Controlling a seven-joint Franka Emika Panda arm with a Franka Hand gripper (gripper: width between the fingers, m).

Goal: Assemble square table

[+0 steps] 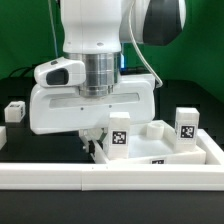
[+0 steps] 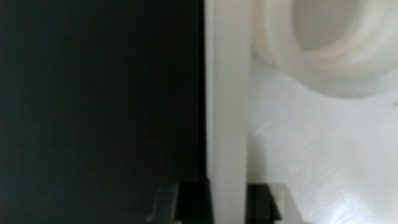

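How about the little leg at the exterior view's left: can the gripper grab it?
Probably not yet: the gripper is shut on a thin white edge. The leg stands well off the tabletop, so otherwise the way looks free.

The square tabletop point(image 1: 165, 150) is plain white, with a creamier tint round its corner hole point(image 2: 329, 50) in the wrist view, and it lies on a flat black table point(image 1: 25, 142). At the tabletop stand one white leg point(image 1: 118, 135) and a second white leg point(image 1: 186, 125), each with a black-and-white blocky marker tag, and a third white leg point(image 1: 14, 110), tagged alike, sits well off the tabletop toward the exterior view's left. Above the tabletop the gripper point(image 1: 97, 142) is white with black fingertips point(image 2: 178, 205) under a grey ribbed collar point(image 1: 98, 72); the arm point(image 1: 95, 25) is white with a glossy black part, the rail point(image 1: 60, 178) before the tabletop is white, and a green patch point(image 1: 20, 72) shows behind.
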